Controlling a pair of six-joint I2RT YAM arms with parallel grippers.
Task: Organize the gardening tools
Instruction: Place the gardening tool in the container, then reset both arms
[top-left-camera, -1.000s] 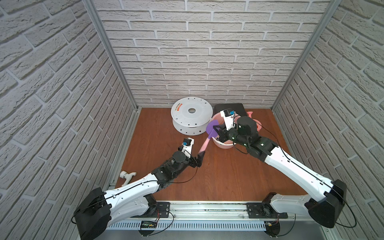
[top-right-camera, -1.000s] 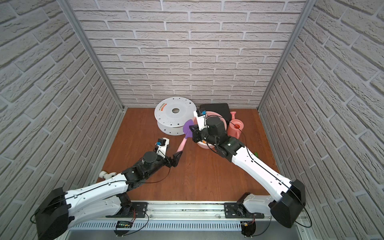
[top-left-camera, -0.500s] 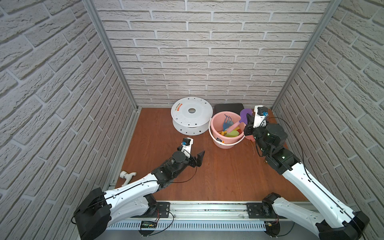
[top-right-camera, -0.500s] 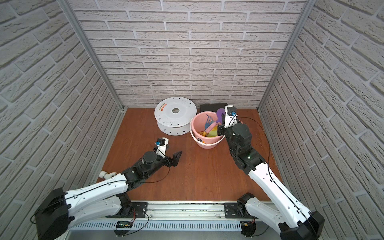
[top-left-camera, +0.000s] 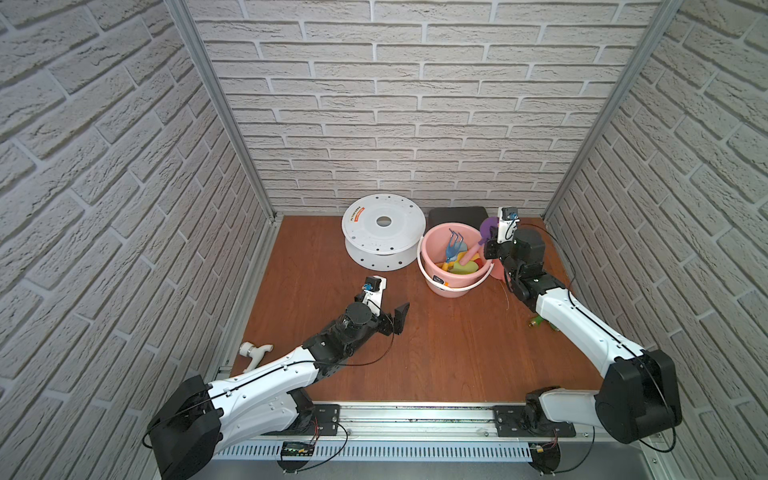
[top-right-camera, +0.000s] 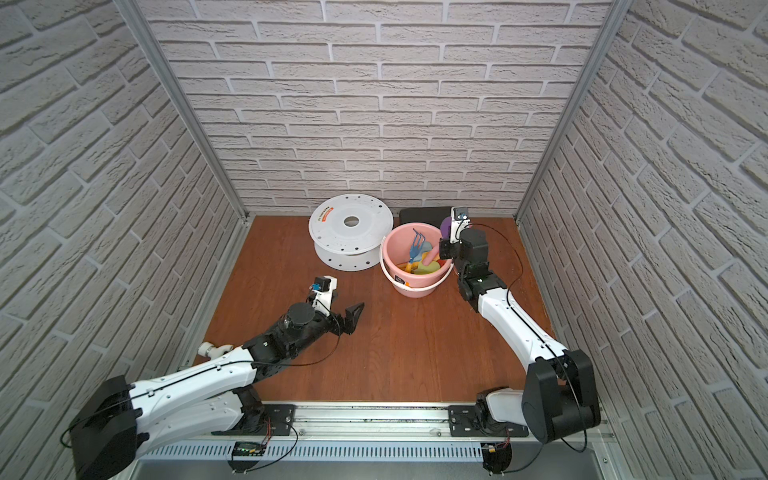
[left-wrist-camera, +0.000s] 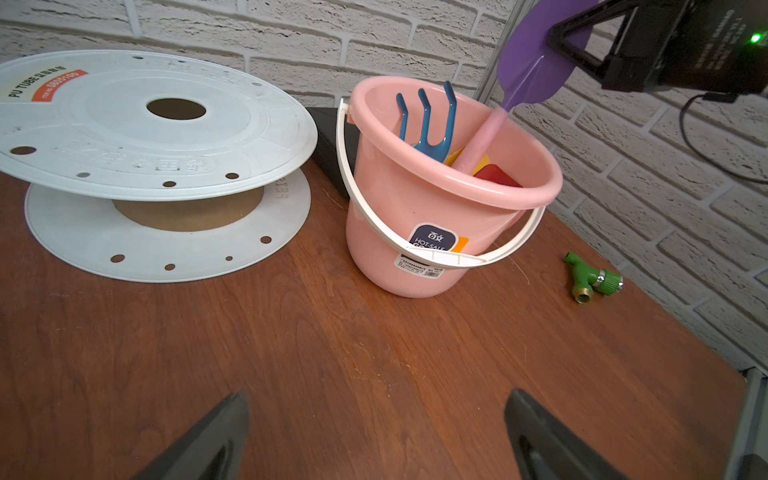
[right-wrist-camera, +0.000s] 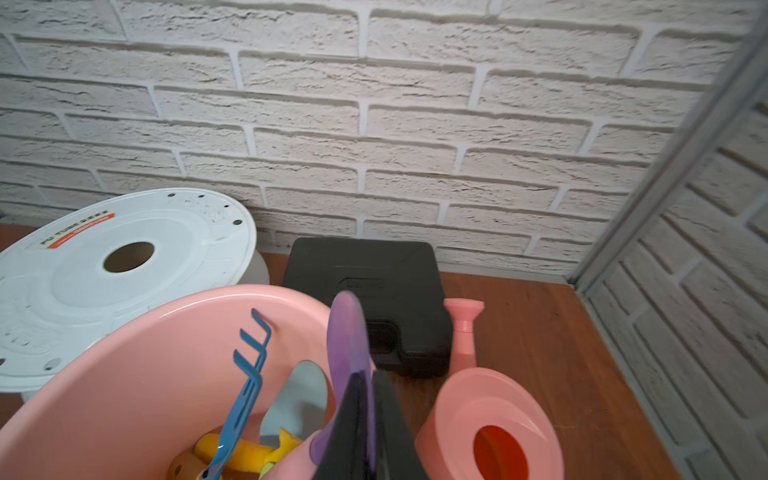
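While my right pincer (right-wrist-camera: 370, 399) clamps the blade of the purple trowel (left-wrist-camera: 528, 70), its pink handle dips inside the pink bucket (left-wrist-camera: 399, 216), beside the blue claw fork (left-wrist-camera: 428, 124). I judge this the drop-in step: next I must lower slightly and let go. My left pincer (left-wrist-camera: 376, 395) gapes empty over the counter (left-wrist-camera: 374, 332), well apart from the bucket. The pink watering can (right-wrist-camera: 453, 407) stands outside, just beside the bucket.
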